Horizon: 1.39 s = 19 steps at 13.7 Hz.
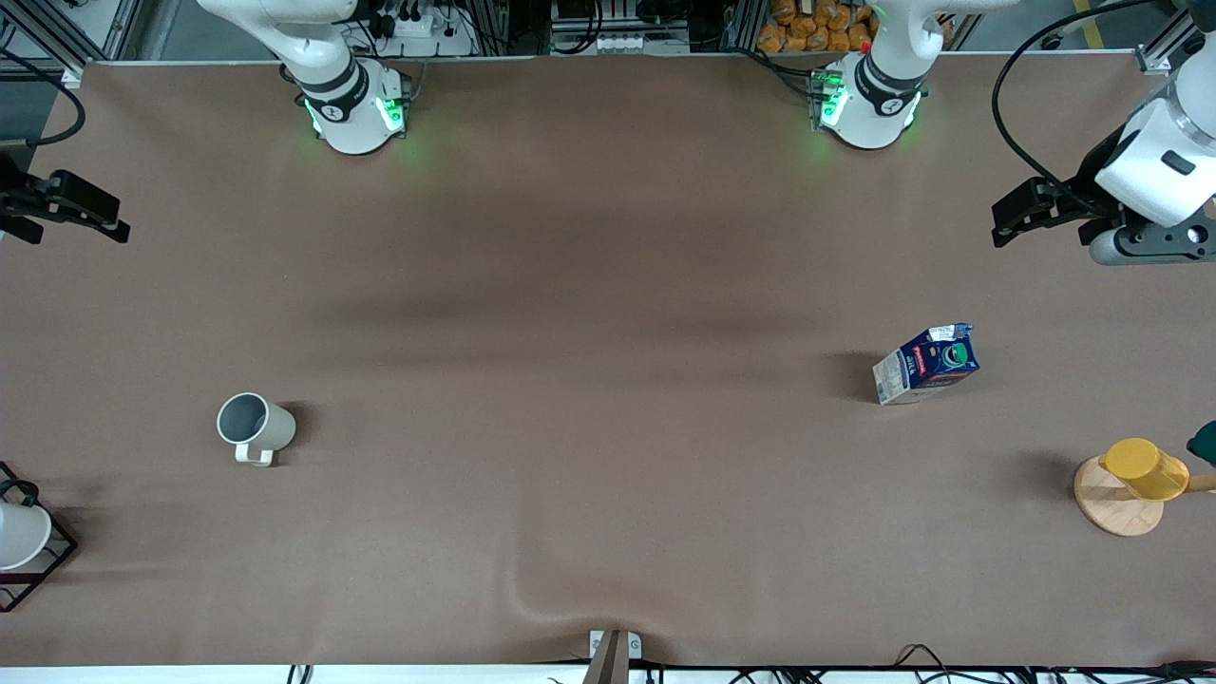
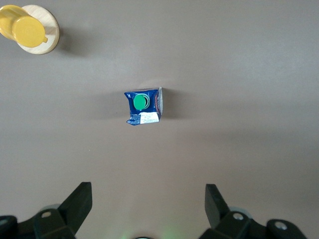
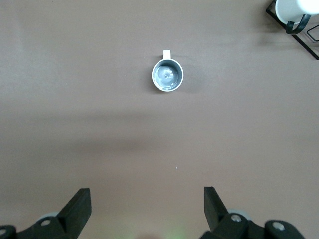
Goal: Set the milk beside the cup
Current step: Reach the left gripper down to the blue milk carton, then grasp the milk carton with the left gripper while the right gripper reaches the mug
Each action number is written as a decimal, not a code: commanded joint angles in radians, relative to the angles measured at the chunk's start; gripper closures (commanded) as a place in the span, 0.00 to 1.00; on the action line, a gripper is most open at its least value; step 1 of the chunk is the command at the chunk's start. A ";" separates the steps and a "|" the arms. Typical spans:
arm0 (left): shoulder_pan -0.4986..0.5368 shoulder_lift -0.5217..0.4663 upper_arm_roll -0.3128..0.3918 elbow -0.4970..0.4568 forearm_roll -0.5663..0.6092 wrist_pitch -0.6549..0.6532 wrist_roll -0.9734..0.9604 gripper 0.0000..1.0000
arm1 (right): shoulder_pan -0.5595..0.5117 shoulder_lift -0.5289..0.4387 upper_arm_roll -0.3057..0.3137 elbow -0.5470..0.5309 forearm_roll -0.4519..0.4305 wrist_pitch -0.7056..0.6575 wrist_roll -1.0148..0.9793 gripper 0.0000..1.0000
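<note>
You were looking at a wide brown table (image 1: 608, 285) with both arms raised and waiting at its ends. The milk carton (image 1: 926, 364), dark blue with a green round cap and a whitish side panel, stood upright toward the left arm's end of the table, touching nothing. The cup (image 1: 255, 427), a light grey-beige mug with a squarish handle, stood upright toward the right arm's end, well apart from the milk carton and slightly nearer the front camera. Your left gripper (image 2: 148, 206) hung over bare table at its end, fingers spread wide and holding nothing; its wrist view looked straight down on the carton's cap. Your right gripper (image 3: 147, 208) hung over bare table at the other end, fingers likewise spread wide and empty, with the mug's grey interior below it. A yellow cup on a round wooden stand (image 1: 1130, 484) sat nearer the front camera than the milk carton. A white cup in a black wire rack (image 1: 24, 541) sat near the mug, at the table's edge.
</note>
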<state>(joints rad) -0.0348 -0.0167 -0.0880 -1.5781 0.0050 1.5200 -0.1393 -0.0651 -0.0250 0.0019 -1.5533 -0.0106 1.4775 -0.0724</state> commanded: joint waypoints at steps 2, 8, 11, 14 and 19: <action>0.004 0.011 0.001 0.027 -0.007 -0.021 0.018 0.00 | 0.008 0.010 0.000 0.018 -0.009 -0.005 0.016 0.00; 0.032 0.158 -0.003 0.000 -0.007 0.093 0.021 0.00 | 0.010 0.010 0.000 0.018 -0.008 -0.005 0.017 0.00; 0.038 0.201 -0.004 -0.093 -0.005 0.207 0.023 0.00 | 0.007 0.032 0.000 0.019 -0.005 -0.005 0.017 0.00; 0.044 0.208 -0.007 -0.198 -0.005 0.325 0.023 0.00 | 0.008 0.114 0.001 0.029 -0.003 0.030 0.017 0.00; 0.081 0.260 -0.009 -0.232 -0.005 0.365 0.023 0.00 | 0.022 0.256 0.001 0.027 -0.003 0.174 0.017 0.00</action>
<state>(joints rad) 0.0157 0.2296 -0.0880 -1.7972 0.0051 1.8591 -0.1373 -0.0485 0.1837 0.0033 -1.5556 -0.0104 1.6246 -0.0705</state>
